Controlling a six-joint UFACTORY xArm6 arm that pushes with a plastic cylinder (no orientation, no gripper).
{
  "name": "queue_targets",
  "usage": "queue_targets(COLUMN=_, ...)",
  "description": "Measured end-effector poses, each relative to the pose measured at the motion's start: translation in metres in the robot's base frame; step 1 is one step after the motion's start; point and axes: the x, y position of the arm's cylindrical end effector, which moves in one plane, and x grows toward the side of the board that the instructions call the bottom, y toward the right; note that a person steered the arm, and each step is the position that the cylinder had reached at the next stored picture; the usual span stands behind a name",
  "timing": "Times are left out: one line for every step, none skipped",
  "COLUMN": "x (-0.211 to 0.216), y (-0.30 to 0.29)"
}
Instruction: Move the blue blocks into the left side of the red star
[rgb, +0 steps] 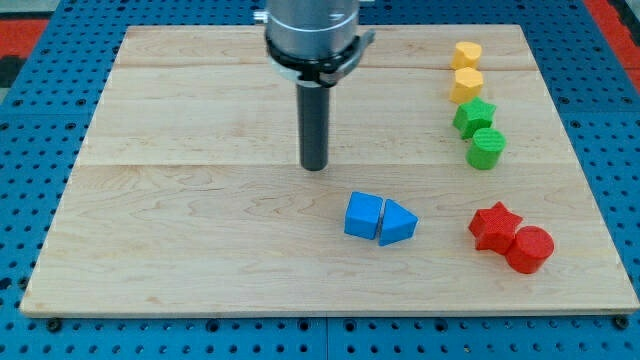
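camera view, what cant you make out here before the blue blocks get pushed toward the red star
- Arm above the rod: cut off by the view's top edge; only the grey collar shows.
- Whether my tip touches the board: cannot tell from this angle. It stands apart from the blue cube and blue wedge, up and to their left.
- Red star: its right part is hidden by the red cylinder.

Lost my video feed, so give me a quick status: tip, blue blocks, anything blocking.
My tip off the blocks, toward the view's top-left of them. Blue cube and blue triangular block touching, left of red star block. Path between clear.
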Motion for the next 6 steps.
queue_targets(x=0.05, y=0.0)
queue_targets(x=0.064, y=0.007)
queue_targets(x=0.067, y=0.011)
queue_targets(x=0.067, y=0.039)
queue_targets(x=0.067, y=0.075)
queue_targets(x=0.067, y=0.11)
